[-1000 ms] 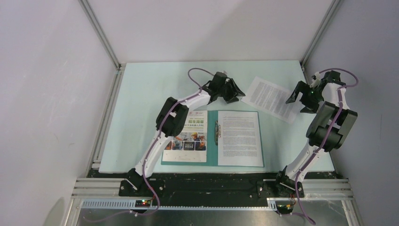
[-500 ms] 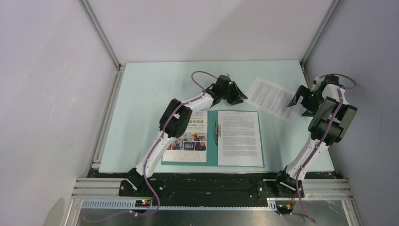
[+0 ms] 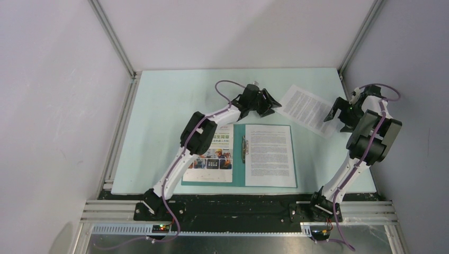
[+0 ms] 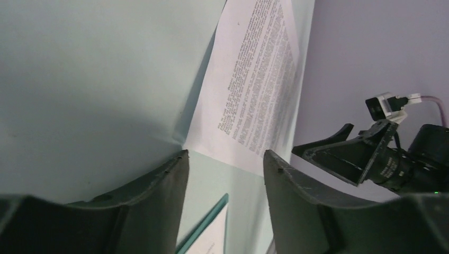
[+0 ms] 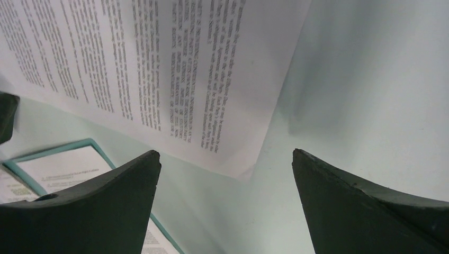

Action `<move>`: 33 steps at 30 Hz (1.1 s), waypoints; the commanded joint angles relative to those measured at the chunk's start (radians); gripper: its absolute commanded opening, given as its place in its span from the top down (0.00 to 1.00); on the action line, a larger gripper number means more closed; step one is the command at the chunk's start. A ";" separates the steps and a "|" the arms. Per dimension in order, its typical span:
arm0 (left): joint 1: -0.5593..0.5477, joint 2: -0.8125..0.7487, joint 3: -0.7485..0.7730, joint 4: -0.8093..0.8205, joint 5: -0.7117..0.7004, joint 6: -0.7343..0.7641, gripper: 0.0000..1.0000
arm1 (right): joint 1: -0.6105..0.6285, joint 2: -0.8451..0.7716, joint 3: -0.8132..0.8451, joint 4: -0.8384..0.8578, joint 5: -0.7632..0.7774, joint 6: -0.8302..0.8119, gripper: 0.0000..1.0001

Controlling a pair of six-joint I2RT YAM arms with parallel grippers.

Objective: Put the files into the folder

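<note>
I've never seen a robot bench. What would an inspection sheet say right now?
Surface: pale green table.
Job's things: teal folder open, brochure page on its left half, text sheet on its right; loose sheet tilted beyond it, outside.
Clutter: nothing seen.
Grippers: left gripper open by one corner of the loose sheet; right gripper open wide over its opposite end; both empty.
Cables: purple cables along both arms.
Surroundings: plain walls, aluminium frame.
</note>
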 commanded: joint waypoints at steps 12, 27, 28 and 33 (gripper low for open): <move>0.029 -0.050 -0.008 -0.088 -0.097 0.035 0.21 | 0.024 0.225 0.326 0.029 0.011 -0.018 0.01; 0.006 -0.008 0.020 -0.055 -0.065 0.004 0.22 | 0.142 0.253 0.318 0.014 -0.117 -0.011 0.00; 0.006 -0.007 0.018 -0.055 -0.060 0.000 0.22 | 0.145 0.252 0.311 0.013 -0.118 -0.012 0.00; -0.004 0.013 0.040 -0.018 -0.055 -0.009 0.21 | 0.158 0.246 0.291 0.013 -0.121 -0.014 0.01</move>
